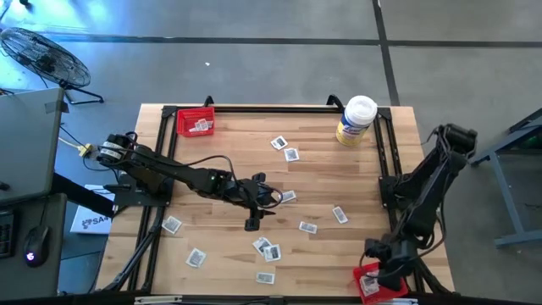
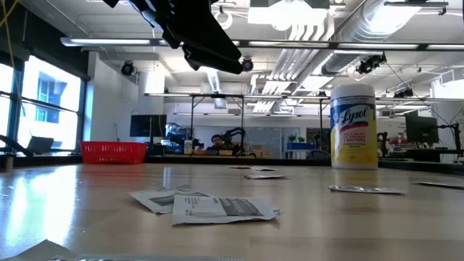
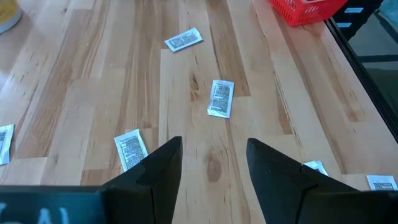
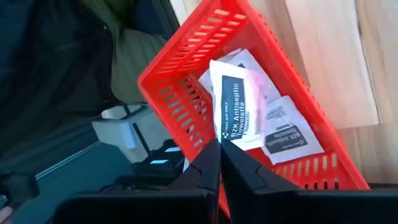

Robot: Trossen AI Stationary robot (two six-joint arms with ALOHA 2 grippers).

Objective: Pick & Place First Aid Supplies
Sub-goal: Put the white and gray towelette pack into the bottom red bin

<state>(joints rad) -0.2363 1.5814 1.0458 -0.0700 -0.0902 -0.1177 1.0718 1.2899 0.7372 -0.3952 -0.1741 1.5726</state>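
Several small white-and-grey first aid packets [image 1: 308,226] lie flat and scattered on the wooden table. My right gripper [image 4: 219,146] is at the near right corner, over a red tray [image 4: 186,81] with packets [image 4: 283,134] in it, and is shut on one packet [image 4: 235,102]. My left gripper [image 3: 214,155] hangs open above the table's middle [image 1: 269,196], nothing between its fingers. A packet [image 3: 219,98] lies ahead of it and another [image 3: 130,149] beside one finger. My right gripper pinches the printed packet by one edge [image 4: 221,137] between its two fingertips. The fingers slant down from above. The packet sticks out past the tips over the tray's inside; whether it touches the packets below, I cannot tell.
A second red tray [image 1: 195,121] holding packets stands at the far left corner. A white-lidded, yellow-labelled tub [image 1: 356,120] stands upright at the far right. A black frame [image 1: 385,161] runs along the table's edges. Bare wood lies between the scattered packets.
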